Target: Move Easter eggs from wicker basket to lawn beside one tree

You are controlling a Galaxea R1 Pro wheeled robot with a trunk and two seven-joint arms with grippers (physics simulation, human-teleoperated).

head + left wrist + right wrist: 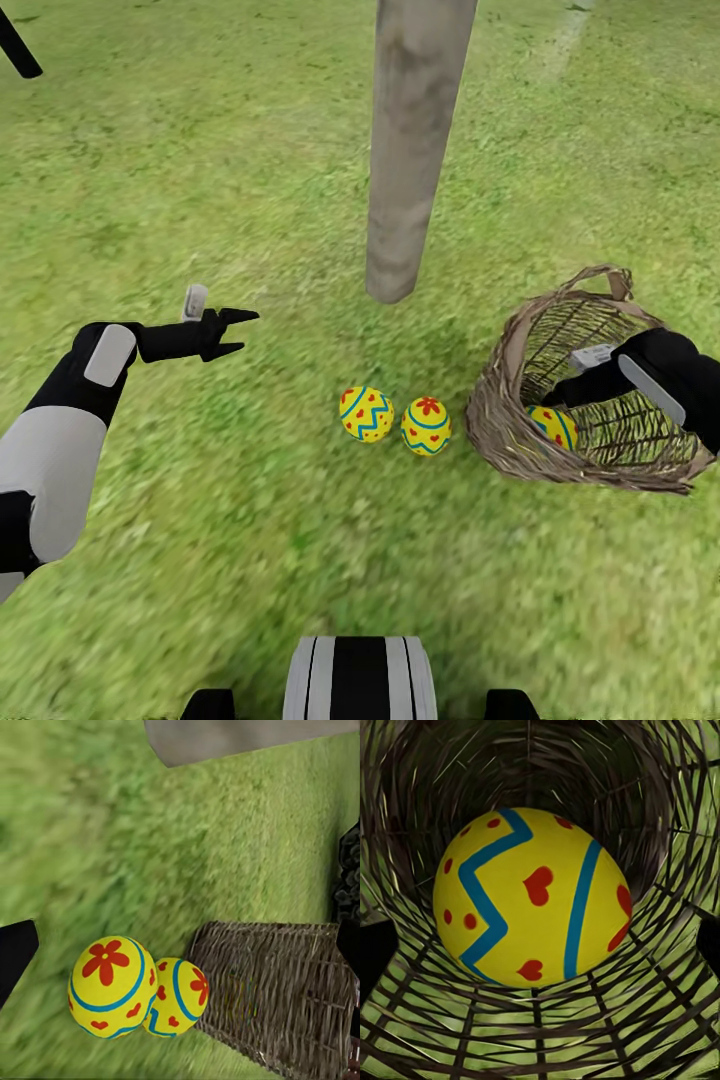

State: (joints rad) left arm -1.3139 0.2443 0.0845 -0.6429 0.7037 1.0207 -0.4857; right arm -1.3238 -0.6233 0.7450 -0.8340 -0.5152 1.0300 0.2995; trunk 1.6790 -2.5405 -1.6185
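- My left gripper [238, 333] hangs over the lawn [200, 180] at the left of the head view, fingers pointing toward the tree trunk [410, 160]; the two fingers are spread a little with nothing between them.
- To its right, two eggs [367, 414] [426, 426] lie on the grass close together, just in front of the trunk's foot and well apart from my left gripper.
- The egg with the zigzag band stands roughly upright, its long axis a little tilted; the egg with the red flower shows its flower end upward.
- My left wrist view shows the same pair, the zigzag egg [112, 986] in front of its neighbour [178, 996], with the basket's woven wall [277, 997] just beside them and the trunk's base [225, 739] beyond.
- Further right, the wicker basket [500, 420] lies tipped on its side on the grass, its mouth away from the eggs and its long axis running away to the right.
- The third egg [553, 426] sits deep inside it.
- My right arm [650, 375] reaches into the basket; in the head view I cannot tell how wide the fingers stand.
- My right wrist view looks down the basket at that egg [532, 896], lying on the weave, long axis slanted; it sits right ahead of my right gripper, a dark fingertip [375, 952] at each edge, spread wide and not touching it.
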